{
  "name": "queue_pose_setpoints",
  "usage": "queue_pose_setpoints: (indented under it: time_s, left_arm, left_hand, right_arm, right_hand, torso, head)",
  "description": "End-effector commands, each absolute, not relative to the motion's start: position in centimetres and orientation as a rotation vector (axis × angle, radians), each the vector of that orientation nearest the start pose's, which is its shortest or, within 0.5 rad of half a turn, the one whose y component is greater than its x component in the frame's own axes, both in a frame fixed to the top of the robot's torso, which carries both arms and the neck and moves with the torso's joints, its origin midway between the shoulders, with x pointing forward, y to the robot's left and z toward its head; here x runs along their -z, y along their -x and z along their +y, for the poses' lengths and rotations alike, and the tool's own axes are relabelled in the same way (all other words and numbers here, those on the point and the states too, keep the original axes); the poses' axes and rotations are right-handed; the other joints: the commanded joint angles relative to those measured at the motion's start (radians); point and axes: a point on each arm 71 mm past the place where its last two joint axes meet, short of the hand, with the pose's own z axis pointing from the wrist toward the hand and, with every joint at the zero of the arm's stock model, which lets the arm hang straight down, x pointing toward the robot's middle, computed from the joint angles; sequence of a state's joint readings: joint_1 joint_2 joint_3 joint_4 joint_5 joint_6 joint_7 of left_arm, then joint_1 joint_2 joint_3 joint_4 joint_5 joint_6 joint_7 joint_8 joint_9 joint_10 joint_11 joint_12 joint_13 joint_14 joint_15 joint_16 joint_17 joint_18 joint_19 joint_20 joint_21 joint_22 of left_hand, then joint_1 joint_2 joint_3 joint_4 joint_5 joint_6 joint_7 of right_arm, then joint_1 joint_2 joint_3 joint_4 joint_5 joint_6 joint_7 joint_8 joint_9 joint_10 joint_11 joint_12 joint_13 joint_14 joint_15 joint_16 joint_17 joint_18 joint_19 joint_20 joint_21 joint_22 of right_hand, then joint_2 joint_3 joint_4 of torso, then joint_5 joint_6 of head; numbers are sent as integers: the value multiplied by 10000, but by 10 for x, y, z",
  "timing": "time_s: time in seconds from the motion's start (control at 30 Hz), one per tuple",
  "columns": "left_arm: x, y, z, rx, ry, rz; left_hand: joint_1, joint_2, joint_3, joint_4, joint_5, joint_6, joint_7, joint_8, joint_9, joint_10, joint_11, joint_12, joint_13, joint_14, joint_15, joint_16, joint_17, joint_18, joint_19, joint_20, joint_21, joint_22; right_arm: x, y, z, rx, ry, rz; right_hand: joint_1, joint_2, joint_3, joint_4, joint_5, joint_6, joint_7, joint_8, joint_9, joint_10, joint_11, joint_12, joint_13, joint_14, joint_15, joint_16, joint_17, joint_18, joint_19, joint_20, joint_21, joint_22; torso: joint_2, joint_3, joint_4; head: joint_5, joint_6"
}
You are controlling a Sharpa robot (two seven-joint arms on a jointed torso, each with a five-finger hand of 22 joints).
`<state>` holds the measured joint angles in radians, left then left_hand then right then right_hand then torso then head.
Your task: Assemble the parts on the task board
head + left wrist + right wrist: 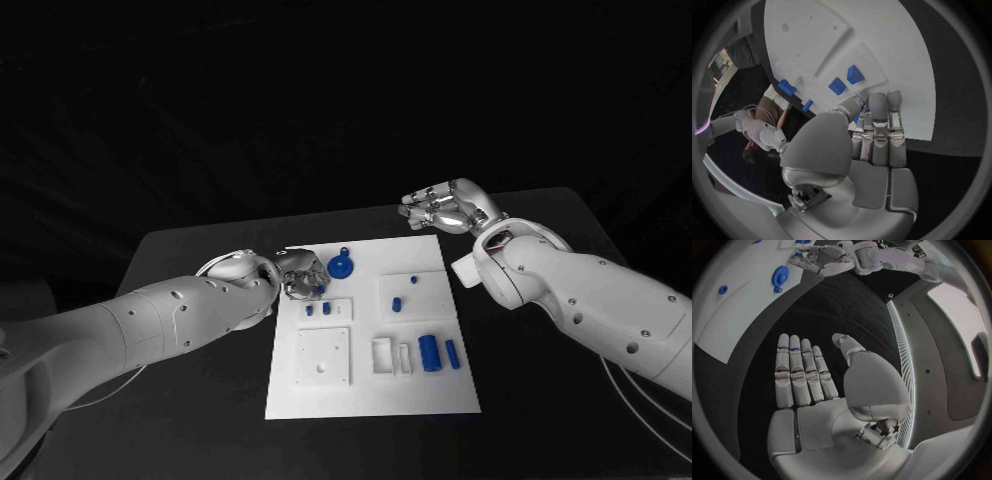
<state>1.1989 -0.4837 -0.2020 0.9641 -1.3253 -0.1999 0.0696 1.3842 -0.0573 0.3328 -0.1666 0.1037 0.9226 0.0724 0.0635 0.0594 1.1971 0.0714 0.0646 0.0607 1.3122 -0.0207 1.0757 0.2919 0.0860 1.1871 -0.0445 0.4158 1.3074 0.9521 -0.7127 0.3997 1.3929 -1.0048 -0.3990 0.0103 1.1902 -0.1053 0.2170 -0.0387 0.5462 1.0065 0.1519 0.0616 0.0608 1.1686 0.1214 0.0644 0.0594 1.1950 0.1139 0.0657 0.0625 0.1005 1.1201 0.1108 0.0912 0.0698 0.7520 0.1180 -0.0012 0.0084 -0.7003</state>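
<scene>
The white task board (pixel 375 400) lies in the middle of the black table. A blue round gear-like part (pixel 342 266) stands near its far left corner, and my left hand (pixel 299 274) is right beside it at the board's left edge. In the left wrist view the left hand (pixel 870 145) has its fingers bent and the thumb drawn against them, with a blue sliver (pixel 857 118) showing in between; whether it holds anything is unclear. My right hand (pixel 450 208) is raised beyond the board's far right corner. The right hand (pixel 811 385) is half-curled and holds nothing.
Two small blue blocks (pixel 319 309) sit in a slot near the left hand. Two blue cylinders (pixel 437 351) lie in the board's right half, and two small blue pieces (pixel 404 290) lie farther back. A white square plate (pixel 320 356) is on the board's near left.
</scene>
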Motion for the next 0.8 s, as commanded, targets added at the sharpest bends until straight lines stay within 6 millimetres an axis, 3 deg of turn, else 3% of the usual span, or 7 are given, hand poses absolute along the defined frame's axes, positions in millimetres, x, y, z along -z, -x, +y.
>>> queue_pose_setpoints:
  time_s: [0.03,0.2,0.33,0.5,0.63,0.67,0.8]
  left_arm:
    - [267,-550,176,5848,-1809,18593]
    - [266,-551,180,5757,-1589,18421]
    - [265,-552,185,5648,-1435,18335]
    - [264,-554,193,5483,-1266,18236]
    - [260,-555,204,5498,-983,17959]
    - [258,-556,207,5534,-824,17854]
    - [246,-559,222,6103,312,17100]
  left_hand:
    - [15,-144,90,34,-57,-352,-2,-71,-20,-251,109,-68,-24,-151,33,-44,-36,174,-81,60,-86,203]
    - [103,-273,59,86,15,-779,-5,-88,-38,-578,213,-69,-24,-273,111,-64,-111,245,-126,141,-159,202]
    - [172,-327,35,97,101,-819,-11,-88,-38,-735,271,-70,-24,-349,143,-62,-151,278,-151,175,-178,213]
    - [316,-322,107,46,122,-400,135,-63,-18,-841,306,-69,-24,-427,165,-26,-198,329,-199,200,-141,239]
    - [331,-337,407,-72,127,721,329,-13,23,-679,271,-73,-26,-537,142,-89,-270,340,-344,185,16,258]
    - [341,-345,472,-106,130,879,391,2,30,-638,265,-71,-25,-602,133,-181,-320,337,-409,179,42,258]
    - [211,-354,600,-105,12,945,463,-8,28,-374,210,-73,-26,-774,104,-699,-573,265,-746,175,46,205]
  right_arm:
    - [161,-521,-205,-10443,-5337,14507]
    - [161,-522,-206,-10363,-5333,14530]
    - [162,-522,-206,-10285,-5294,14633]
    - [165,-523,-209,-10145,-4947,15033]
    - [171,-525,-215,-9752,-4087,15492]
    - [172,-526,-216,-9594,-3815,15597]
    - [178,-527,-222,-8532,-2183,16005]
  right_hand:
    - [-59,-32,-7,12,52,-115,0,-8,2,-81,-12,-64,-14,-97,10,-42,-17,138,-69,9,-52,-14]
    - [-49,-32,-75,6,55,-184,12,-10,0,-134,8,-64,-14,-155,32,-40,-17,133,-112,29,-68,-15]
    - [-30,-29,-138,-11,38,-243,19,-13,-3,-150,14,-65,-14,-154,31,-40,-16,136,-130,37,-67,-12]
    - [140,0,0,-206,-92,-91,4,-4,4,-100,-17,-66,-14,64,-49,-18,-1,165,12,-32,28,13]
    - [419,-29,770,-742,-449,385,-81,-9,13,64,-111,-77,-20,711,-293,-29,36,209,503,-307,299,53]
    - [553,6,906,-881,-630,526,-111,29,31,174,-173,-64,-14,1075,-445,100,107,269,809,-441,487,130]
    - [824,-25,952,-1348,-1190,951,-239,38,37,521,-366,-63,-12,2297,-923,436,468,243,1767,-975,1320,547]
  torso:
    - [1,2,0]
    - [1,3,-4]
    - [-3,2,-6]
    - [-4,-1,-3]
    - [-3,-21,10]
    - [-8,-26,10]
    - [-17,-18,17]
  head:
    - [-8,2]
    - [-7,9]
    - [-20,25]
    - [-36,46]
    - [-72,104]
    - [-110,126]
    - [-274,241]
